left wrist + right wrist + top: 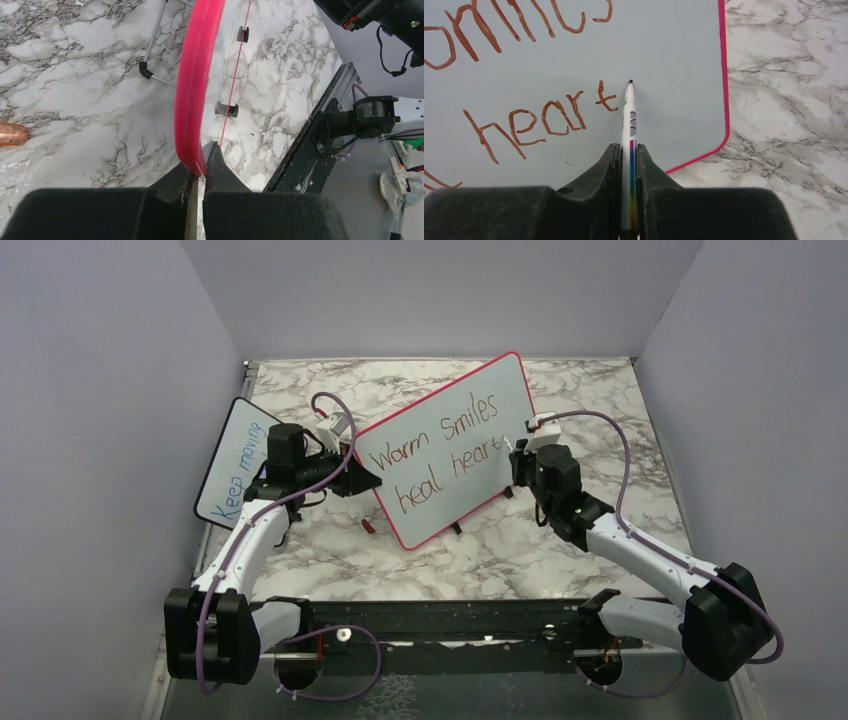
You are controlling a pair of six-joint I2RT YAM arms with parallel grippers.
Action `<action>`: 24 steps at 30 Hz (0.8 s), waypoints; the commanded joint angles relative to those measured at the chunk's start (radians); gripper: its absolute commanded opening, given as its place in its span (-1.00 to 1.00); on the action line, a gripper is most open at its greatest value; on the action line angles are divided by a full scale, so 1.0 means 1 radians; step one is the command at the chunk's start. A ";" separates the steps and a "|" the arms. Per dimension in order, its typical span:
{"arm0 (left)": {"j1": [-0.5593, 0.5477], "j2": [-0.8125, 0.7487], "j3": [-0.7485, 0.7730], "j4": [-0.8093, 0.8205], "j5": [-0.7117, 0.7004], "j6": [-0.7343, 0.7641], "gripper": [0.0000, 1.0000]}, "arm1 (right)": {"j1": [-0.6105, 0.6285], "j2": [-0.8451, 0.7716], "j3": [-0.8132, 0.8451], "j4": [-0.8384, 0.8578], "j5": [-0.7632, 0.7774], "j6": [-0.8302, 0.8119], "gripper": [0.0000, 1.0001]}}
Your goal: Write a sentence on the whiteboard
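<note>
Black jaws of the right gripper are clenched on a white marker, whose barrel sits squarely in the slot between them. Its long axis runs straight out past the fingertips, with the dark tip pointing at the face of the whiteboard. The tip sits just right of the last "t"; I cannot tell whether it touches. The red-brown sentence reads "Warm Smiles" above "heal heart", its lines following the board's long axis. The left gripper is clamped on the board's pink frame at its left end, and the edge rises out of the pinch. The board stands tilted on small black feet on the marble table, its length running from near left to far right. A smaller board with blue writing leans behind the left arm.
</note>
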 commanded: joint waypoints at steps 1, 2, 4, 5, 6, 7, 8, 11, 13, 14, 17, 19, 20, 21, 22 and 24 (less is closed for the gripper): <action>0.018 0.026 -0.008 -0.050 -0.161 0.101 -1.00 | -0.008 0.012 0.026 0.058 -0.034 -0.012 -0.99; 0.018 0.027 -0.008 -0.050 -0.161 0.101 -1.00 | -0.010 0.012 0.026 0.062 -0.035 -0.012 -0.99; 0.018 0.026 -0.008 -0.050 -0.161 0.100 -1.00 | -0.008 0.012 0.027 0.065 -0.042 -0.016 -0.99; 0.018 0.027 -0.008 -0.050 -0.161 0.100 -1.00 | -0.009 0.010 0.028 0.066 -0.046 -0.018 -0.99; 0.018 0.027 -0.008 -0.050 -0.161 0.101 -1.00 | -0.009 0.008 0.028 0.070 -0.052 -0.017 -0.99; 0.018 0.027 -0.008 -0.050 -0.161 0.101 -1.00 | -0.009 0.007 0.028 0.070 -0.057 -0.018 -0.99; 0.018 0.026 -0.008 -0.050 -0.161 0.100 -1.00 | -0.010 0.006 0.031 0.068 -0.065 -0.020 -0.99; 0.018 0.026 -0.008 -0.050 -0.162 0.101 -1.00 | -0.010 0.001 0.033 0.060 -0.080 -0.021 -0.99; 0.018 0.027 -0.008 -0.050 -0.163 0.101 -1.00 | -0.010 0.001 0.033 0.052 -0.091 -0.021 -0.99; 0.018 0.026 -0.008 -0.050 -0.163 0.100 -1.00 | -0.010 0.001 0.034 0.047 -0.097 -0.019 -0.99; 0.018 0.026 -0.007 -0.050 -0.164 0.101 -1.00 | -0.009 -0.001 0.032 0.035 -0.115 -0.013 -0.99; 0.018 0.026 -0.007 -0.050 -0.163 0.101 -1.00 | -0.009 -0.003 0.032 0.020 -0.122 -0.010 -0.99; 0.018 0.027 -0.007 -0.050 -0.164 0.100 -1.00 | -0.009 -0.005 0.031 0.015 -0.123 -0.007 -0.99; 0.018 0.027 -0.007 -0.050 -0.164 0.100 -1.00 | -0.009 -0.007 0.029 0.007 -0.123 -0.005 -0.99; 0.018 0.027 -0.007 -0.050 -0.164 0.101 -1.00 | -0.008 -0.009 0.026 0.001 -0.122 -0.004 -0.99; 0.018 0.027 -0.007 -0.050 -0.164 0.101 -1.00 | -0.009 -0.012 0.022 -0.013 -0.124 0.001 -0.99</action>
